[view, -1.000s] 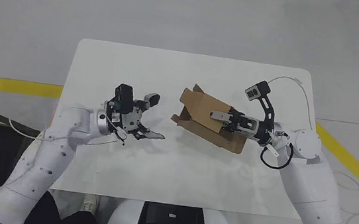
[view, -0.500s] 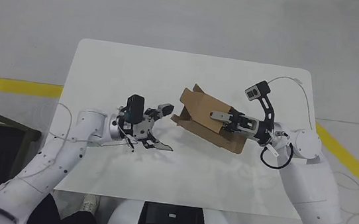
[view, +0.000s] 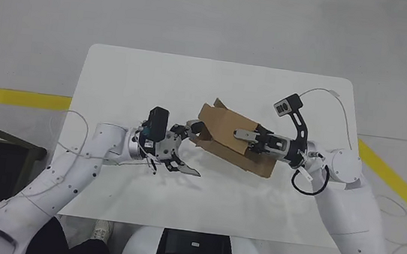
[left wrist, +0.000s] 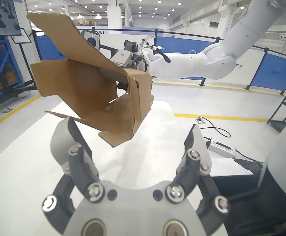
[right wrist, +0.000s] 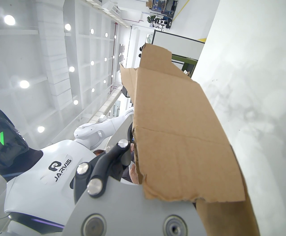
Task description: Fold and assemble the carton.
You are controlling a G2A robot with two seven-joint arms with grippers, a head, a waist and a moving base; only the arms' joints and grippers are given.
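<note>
A brown cardboard carton (view: pixel 222 127) hangs tilted a little above the middle of the white table (view: pixel 118 79), its flaps unfolded and spread. My right gripper (view: pixel 246 135) is shut on one wall of the carton (right wrist: pixel 178 134), holding it from the right; one finger (right wrist: pixel 111 154) shows beside the cardboard. My left gripper (view: pixel 188 152) is open just left of the carton, one finger close to the left flaps. In the left wrist view the open end of the carton (left wrist: pixel 89 89) faces my left gripper (left wrist: pixel 130 126), whose fingers stand wide apart with nothing between them.
The table's left and far parts are bare. A thin white cable (view: pixel 336 93) runs over its far right corner. A yellow floor line (view: pixel 10 96) passes on both sides. A power adapter (left wrist: pixel 221 148) lies on the floor beyond the table edge.
My left gripper has moved right, up to the carton's left flaps, staying open. My right gripper has shifted the carton slightly left and tilted it.
</note>
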